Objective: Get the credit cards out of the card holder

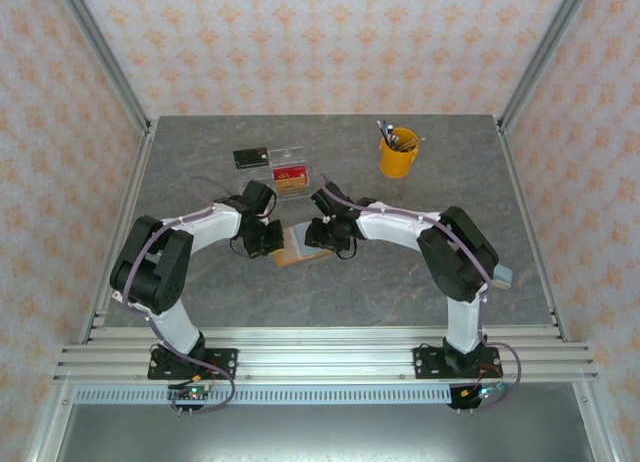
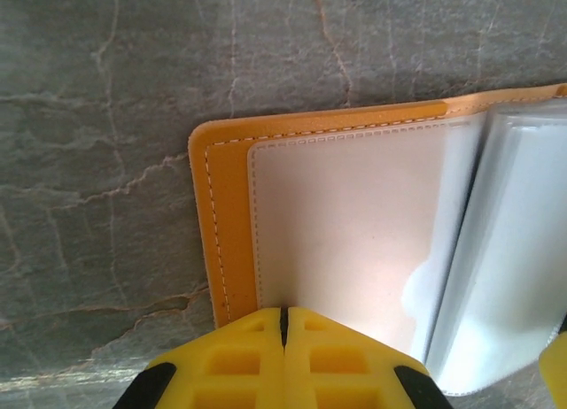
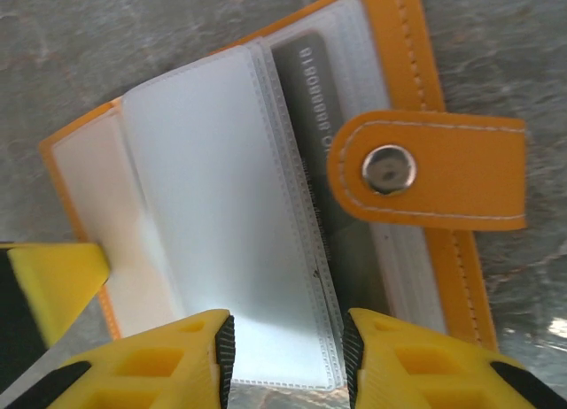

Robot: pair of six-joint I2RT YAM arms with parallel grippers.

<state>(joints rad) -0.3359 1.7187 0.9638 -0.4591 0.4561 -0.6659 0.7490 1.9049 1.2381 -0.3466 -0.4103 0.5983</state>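
From above, the card holder (image 1: 295,254) lies open near the middle of the tabletop (image 1: 400,272), a little toward the near edge. The left gripper (image 1: 270,240) is at its left side and the right gripper (image 1: 322,234) at its right. Toward the far edge, left of middle, a loose dark card (image 1: 251,158) lies flat beside a clear tray (image 1: 288,152) that holds a red card (image 1: 289,172). A yellow cup (image 1: 397,162) of pens stands toward the far right corner.

From the left wrist, the left gripper (image 2: 283,338) has its fingers pressed together with no gap, right at the near edge of the card holder (image 2: 226,214). They seem to pin the left flap down. Whether they nip a sleeve edge cannot be told. The clear sleeves (image 2: 354,232) seen here look empty.

From the right wrist, the right gripper (image 3: 285,356) has its fingers apart and grips nothing. They straddle the near edge of a clear sleeve of the card holder (image 3: 412,64). A dark card (image 3: 319,99) sits in a pocket on the right side, partly under the snap strap (image 3: 443,170).

The step in hand appears to be leafing through the sleeves to reach that card. Next, the right fingers would need to close on the card's edge and slide it out while the left keeps the holder flat.

Count: one holder, three cards seen, two already out.
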